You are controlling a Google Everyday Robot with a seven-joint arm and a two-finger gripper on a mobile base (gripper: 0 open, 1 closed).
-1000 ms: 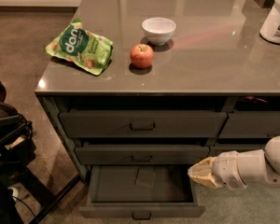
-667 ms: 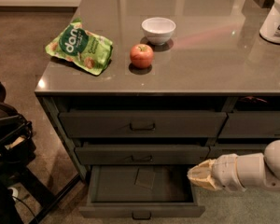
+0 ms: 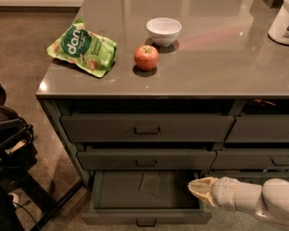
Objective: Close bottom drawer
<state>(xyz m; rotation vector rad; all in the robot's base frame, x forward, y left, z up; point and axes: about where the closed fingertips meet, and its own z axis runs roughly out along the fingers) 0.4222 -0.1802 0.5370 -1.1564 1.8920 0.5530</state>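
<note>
The bottom drawer point(image 3: 145, 217) stands pulled out at the foot of the left drawer stack. It is dark grey, wide and shallow, with a small rectangular pull handle point(image 3: 145, 222) on its slim front panel. A flat grey square point(image 3: 150, 183) lies on its floor. My gripper point(image 3: 192, 186) comes in from the lower right on a white arm. Its tan tip hovers over the drawer's right rear corner, just above the right side wall.
Two closed drawers point(image 3: 147, 128) sit above the open one, and a neighbouring stack point(image 3: 269, 159) stands to the right. On the countertop lie a green snack bag point(image 3: 84, 47), a red apple point(image 3: 146, 57), a white bowl point(image 3: 164, 31) and a white jar point(image 3: 285, 16). A black chair point(image 3: 9, 143) stands left.
My gripper has shifted slightly to the left over the drawer's right side. The drawer has not moved.
</note>
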